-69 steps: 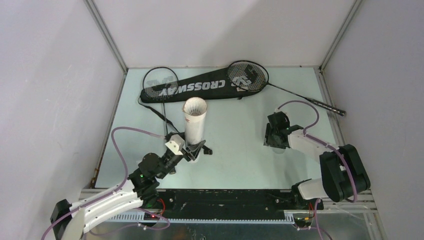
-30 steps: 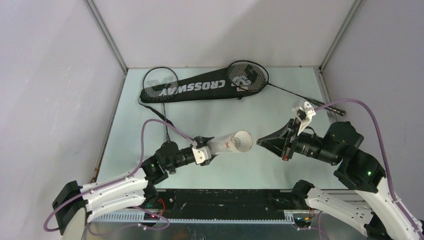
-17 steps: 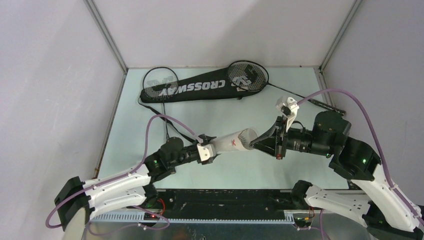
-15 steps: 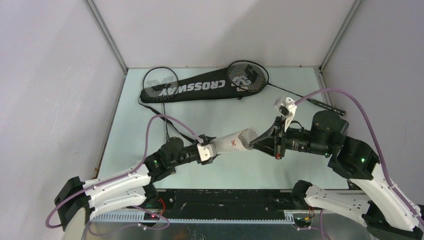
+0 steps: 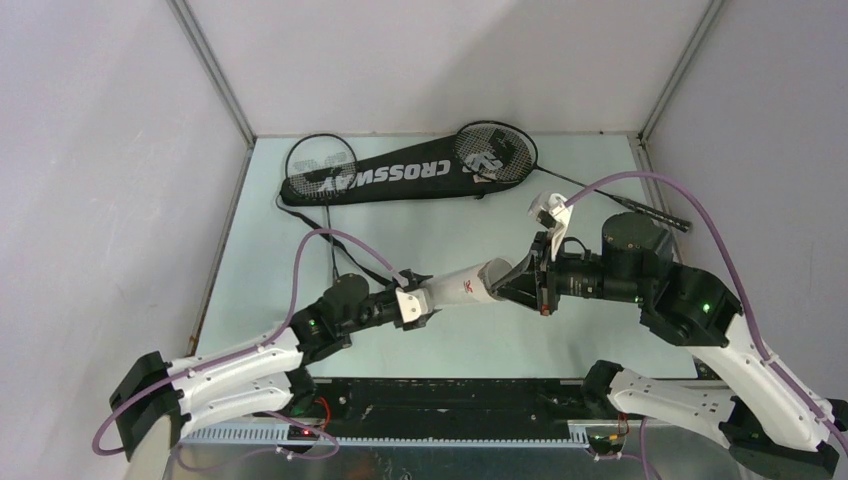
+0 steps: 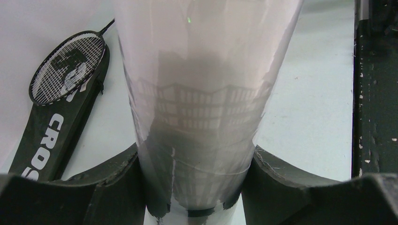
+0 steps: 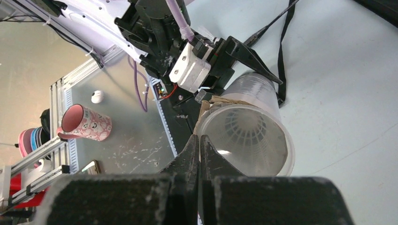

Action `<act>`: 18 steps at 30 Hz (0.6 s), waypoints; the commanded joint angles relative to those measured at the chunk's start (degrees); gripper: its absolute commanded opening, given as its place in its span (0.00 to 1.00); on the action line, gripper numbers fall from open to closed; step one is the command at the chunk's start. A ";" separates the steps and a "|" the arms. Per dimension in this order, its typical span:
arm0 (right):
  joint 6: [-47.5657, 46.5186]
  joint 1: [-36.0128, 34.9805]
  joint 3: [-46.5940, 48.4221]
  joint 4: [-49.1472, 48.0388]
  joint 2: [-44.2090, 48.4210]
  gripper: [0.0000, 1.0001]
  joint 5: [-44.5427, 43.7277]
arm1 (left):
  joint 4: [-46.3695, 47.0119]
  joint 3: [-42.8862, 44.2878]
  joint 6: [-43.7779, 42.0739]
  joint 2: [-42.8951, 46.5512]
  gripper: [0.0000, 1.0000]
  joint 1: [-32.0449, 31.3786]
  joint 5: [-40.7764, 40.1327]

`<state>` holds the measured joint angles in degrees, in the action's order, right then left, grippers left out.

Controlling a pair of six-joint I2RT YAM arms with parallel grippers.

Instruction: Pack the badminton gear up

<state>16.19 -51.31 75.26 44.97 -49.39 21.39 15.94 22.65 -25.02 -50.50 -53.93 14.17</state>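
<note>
My left gripper (image 5: 415,300) is shut on the closed end of the long white tube (image 5: 465,285) and holds it nearly level above the table, mouth to the right. In the left wrist view the tube (image 6: 202,93) fills the gap between the fingers (image 6: 117,183). My right gripper (image 5: 512,281) is shut, its tips (image 7: 199,139) at the left rim of the tube's mouth (image 7: 244,136). A white shuttlecock (image 7: 246,133) sits inside. The black CROSSWAY bag (image 5: 400,180) lies at the back, with one racket (image 5: 320,165) at its left end and another (image 5: 495,152) at its right.
The second racket's handle (image 5: 655,212) runs toward the right wall. The bag's strap (image 5: 330,240) trails forward toward my left arm. A black rail (image 5: 450,395) lines the front edge. A pink cup (image 7: 84,124) stands below, off the table.
My left gripper held the tube upright above the table; it has tipped it sideways and lowered it a little. My right gripper rose from the table and moved left to the tube's mouth.
</note>
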 commanded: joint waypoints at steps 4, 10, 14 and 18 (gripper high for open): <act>1.61 -0.36 1.73 -1.95 -1.25 0.00 3.88 | 6.47 2.34 -0.35 0.13 0.44 0.05 2.95; 3.11 -0.35 1.75 -1.27 -1.95 0.00 5.19 | 8.33 1.83 0.44 0.23 0.43 0.06 3.49; 3.41 -0.45 1.77 -2.12 -2.23 0.00 6.29 | 10.56 0.88 1.00 0.50 0.43 0.05 4.69; 4.08 -0.40 0.53 -4.72 -2.69 0.00 8.73 | 12.79 0.12 1.85 0.99 0.43 0.05 6.88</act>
<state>19.11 -51.31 75.48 43.27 -50.74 26.85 18.65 22.13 -24.43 -50.89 -53.87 16.95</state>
